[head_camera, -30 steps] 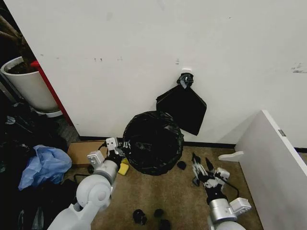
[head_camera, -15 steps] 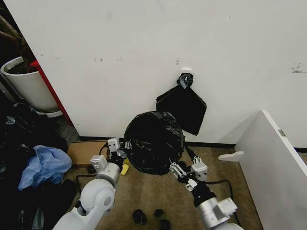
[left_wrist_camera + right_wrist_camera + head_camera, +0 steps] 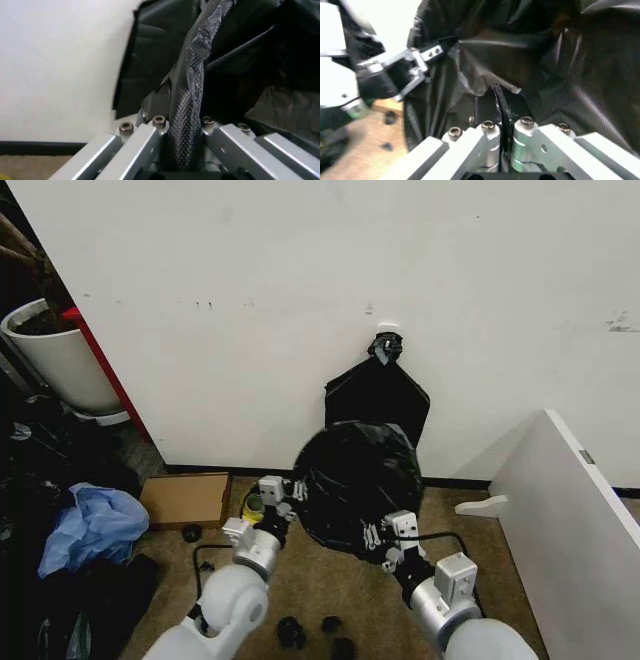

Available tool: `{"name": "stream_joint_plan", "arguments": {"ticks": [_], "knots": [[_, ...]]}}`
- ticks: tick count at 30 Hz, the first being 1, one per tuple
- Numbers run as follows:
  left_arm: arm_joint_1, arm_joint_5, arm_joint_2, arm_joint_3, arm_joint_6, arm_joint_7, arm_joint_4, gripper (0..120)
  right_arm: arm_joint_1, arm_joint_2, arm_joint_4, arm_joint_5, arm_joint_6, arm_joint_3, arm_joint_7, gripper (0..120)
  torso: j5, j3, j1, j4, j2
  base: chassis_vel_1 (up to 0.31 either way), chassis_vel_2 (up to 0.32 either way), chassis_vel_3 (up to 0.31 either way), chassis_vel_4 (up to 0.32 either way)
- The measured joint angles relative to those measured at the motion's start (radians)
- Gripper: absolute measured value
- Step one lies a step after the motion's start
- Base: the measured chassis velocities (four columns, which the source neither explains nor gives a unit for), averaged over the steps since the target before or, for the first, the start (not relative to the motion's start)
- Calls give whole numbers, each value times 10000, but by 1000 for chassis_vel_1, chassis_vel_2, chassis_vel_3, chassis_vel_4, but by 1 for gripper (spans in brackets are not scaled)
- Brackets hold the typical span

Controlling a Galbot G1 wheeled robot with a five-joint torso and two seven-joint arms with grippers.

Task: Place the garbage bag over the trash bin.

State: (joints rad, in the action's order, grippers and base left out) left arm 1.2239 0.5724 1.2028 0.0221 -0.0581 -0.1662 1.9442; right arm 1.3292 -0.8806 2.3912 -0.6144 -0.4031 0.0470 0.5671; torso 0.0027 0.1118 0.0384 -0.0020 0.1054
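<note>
Since 1 s ago we've moved the large glossy black plastic garbage bag (image 3: pixel 357 485) rightward and slightly nearer. Left gripper (image 3: pixel 288 492) and right gripper (image 3: pixel 381 542) each pinch its film on opposite sides, bag stretched btwn them. Round white bin can't be made out.

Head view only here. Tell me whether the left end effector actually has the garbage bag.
Observer: Yes. In the left wrist view the left end effector is shut on a twisted strip of the garbage bag.
Operator: Now check the right one.
Observer: The right end effector is shut on a thin fold of the bag.
Operator: Report how the two sit relative to each other.
Observer: In the right wrist view the left end effector grips the bag's far edge, with loose, crinkled film between the two.
</note>
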Motion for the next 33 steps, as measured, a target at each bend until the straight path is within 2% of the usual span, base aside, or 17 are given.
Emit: {"name": "stream_joint_plan", "arguments": {"ticks": [4, 12, 20, 33], "knots": [[-57, -618, 243, -291, -389, 166, -327, 1, -373, -66, -130, -313, -840, 201, 844, 0, 0, 0, 0, -1, 0, 0, 0, 0, 0], [-24, -1048, 305, -372, -645, 345, -370, 1, -799, -200, -838, -526, -1697, 393, 1798, 0, 0, 0, 0, -1, 0, 0, 0, 0, 0], [93, -1334, 178, -414, -795, 539, -184, 1, -1376, -383, -2016, 355, -2006, 495, 2209, 0, 0, 0, 0, 0, 0, 0, 0, 0, 0], [236, -1698, 110, -390, -952, 688, -180, 1, -1525, -400, -2138, 355, -2045, 328, 2342, 0, -1, 0, 0, 1, 0, 0, 0, 0, 0]]}}
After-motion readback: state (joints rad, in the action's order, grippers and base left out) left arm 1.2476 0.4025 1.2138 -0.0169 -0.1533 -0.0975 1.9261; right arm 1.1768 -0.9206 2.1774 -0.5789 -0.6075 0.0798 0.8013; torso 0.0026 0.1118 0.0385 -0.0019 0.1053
